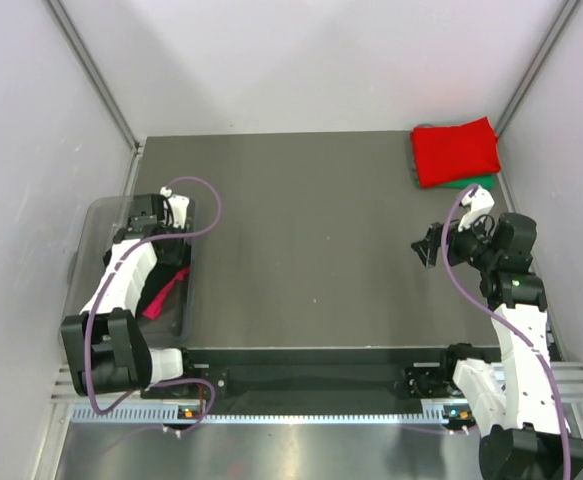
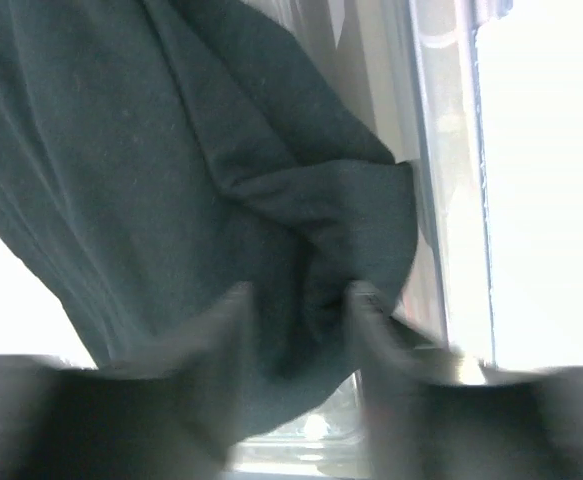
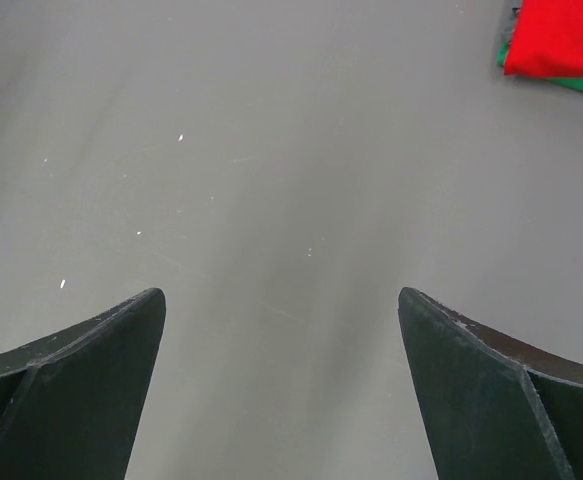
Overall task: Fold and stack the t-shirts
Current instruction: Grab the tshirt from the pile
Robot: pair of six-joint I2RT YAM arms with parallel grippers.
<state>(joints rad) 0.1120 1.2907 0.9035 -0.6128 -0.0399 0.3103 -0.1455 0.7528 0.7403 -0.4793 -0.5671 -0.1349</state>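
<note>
Inside the clear bin, left tool spread astride black t-shirt; right tool spread above table.

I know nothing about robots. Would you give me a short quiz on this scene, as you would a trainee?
1. True or false: the red shirt lies on top of the green shirt.
2. Where does the left claw reach? A: into the clear bin. B: into a sink. C: into a drawer.
3. Fill in the blank: the right claw stands open and holds ____.

Key: 1 true; 2 A; 3 nothing.
</note>
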